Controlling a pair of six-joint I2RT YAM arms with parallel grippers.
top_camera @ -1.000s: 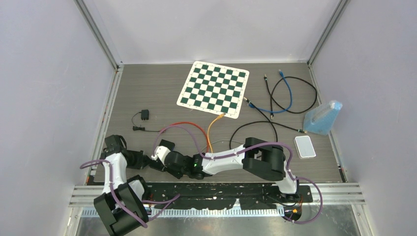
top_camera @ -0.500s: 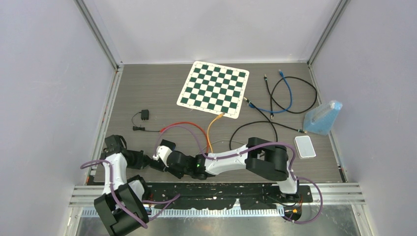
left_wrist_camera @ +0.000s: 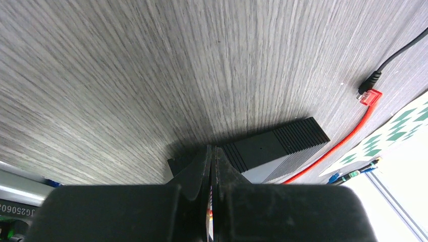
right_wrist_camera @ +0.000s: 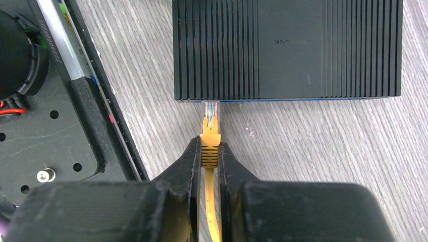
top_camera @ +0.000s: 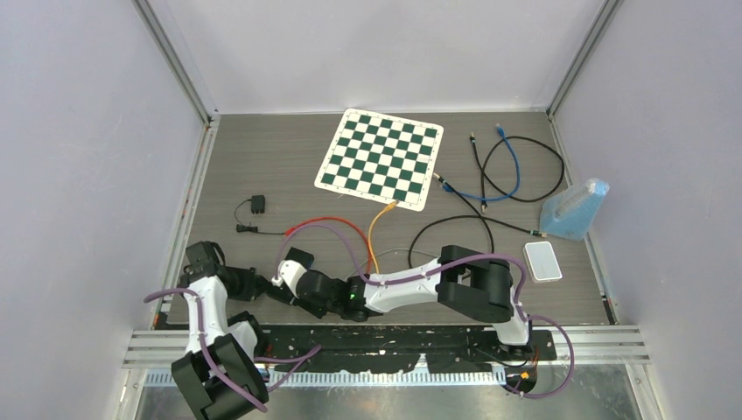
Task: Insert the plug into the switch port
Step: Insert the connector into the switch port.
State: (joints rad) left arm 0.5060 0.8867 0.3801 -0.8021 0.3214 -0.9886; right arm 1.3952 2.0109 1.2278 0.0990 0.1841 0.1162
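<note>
Several cables (top_camera: 517,166), chessboard (top_camera: 381,159) beyond switch (right_wrist_camera: 287,48)

**Left arm** (top_camera: 204,303): white shell links between black joint housings, with a large black motor block (top_camera: 214,382) at the base.

**Right arm** (top_camera: 398,284): same build, with a white forearm link and a bulky black elbow housing (top_camera: 472,287). One small green light (top_camera: 352,295) is lit near the wrist.

**Cabling:** a purple cable (top_camera: 570,353) runs in loose loops along each arm. Thin red wires (right_wrist_camera: 12,107) sit beside a round black motor casing.

**Left gripper** (left_wrist_camera: 212,151) and **right gripper** (right_wrist_camera: 208,148): matte black fingers with a grainy moulded finish, tapering to narrow tips.

**Base plate** (top_camera: 420,346): black, drilled with round holes, with one silver screw (right_wrist_camera: 43,175) visible in it.
</note>
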